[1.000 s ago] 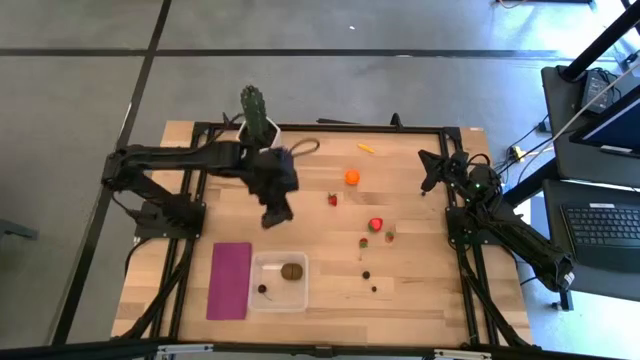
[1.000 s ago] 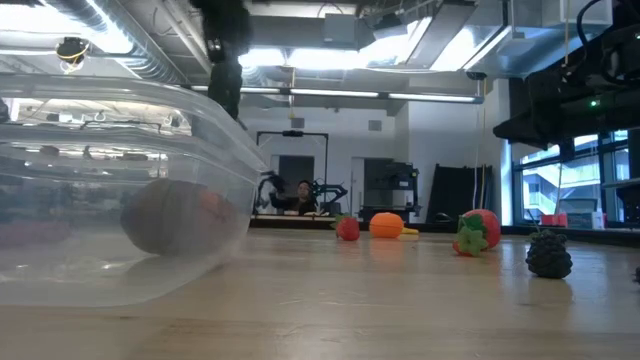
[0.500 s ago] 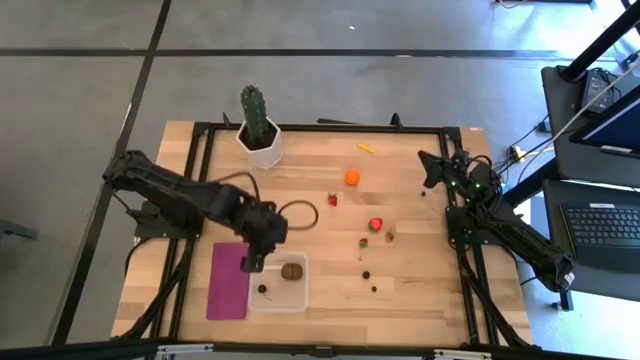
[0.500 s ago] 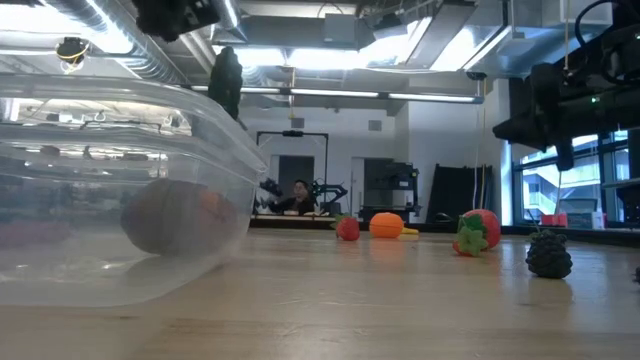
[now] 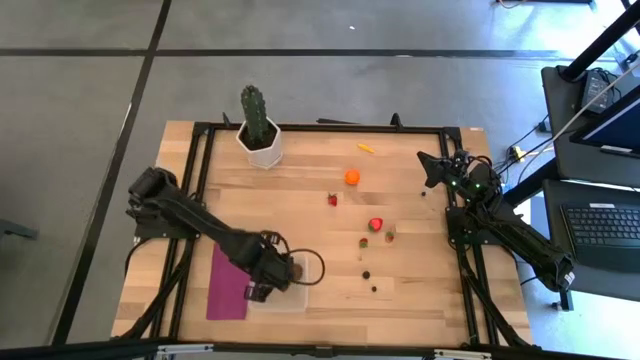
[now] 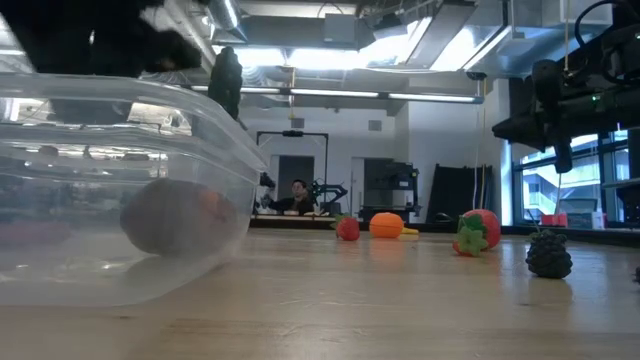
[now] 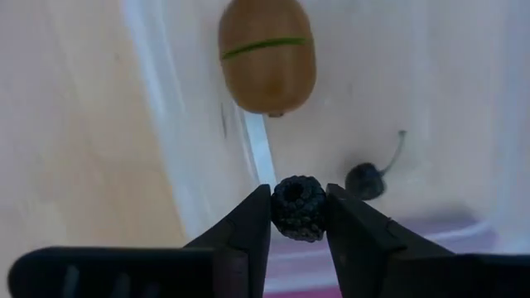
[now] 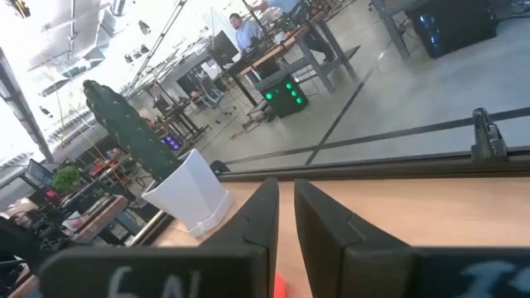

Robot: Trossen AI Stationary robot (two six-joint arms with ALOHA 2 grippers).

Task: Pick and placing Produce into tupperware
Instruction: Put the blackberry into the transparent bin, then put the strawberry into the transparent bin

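My left gripper [image 7: 298,217] is shut on a small dark blackberry [image 7: 298,205] over the clear tupperware [image 7: 170,132]. In the high view this gripper [image 5: 266,287] covers most of the tub [image 5: 299,297]. A brown kiwi [image 7: 267,54] and a dark stemmed berry [image 7: 364,179] lie on the tub's floor. On the table rest an orange ball [image 5: 352,177], strawberries [image 5: 376,224], dark berries [image 5: 365,273] and a thin yellow piece [image 5: 367,148]. My right gripper [image 8: 286,213] waits shut, raised near the table's far right corner [image 5: 430,170]. My left gripper pinches the blackberry by its two opposite sides [image 7: 280,207] between the free ends of both fingers [image 7: 248,228]. It comes from above, pointing down. The berry is lifted clear, above the tub's floor and close to one wall.
A flat magenta rectangle [image 5: 228,285] lies just left of the tub. The cactus in its white pot [image 5: 257,122] stands at the far edge. In the low view the tub [image 6: 120,190] fills the left, with fruit [image 6: 478,230] beyond on open wood.
My left gripper has swung from beside the cactus toward the table's near edge and come down over the tupperware. The right gripper has turned somewhat in place, and the fruit on the table has not moved.
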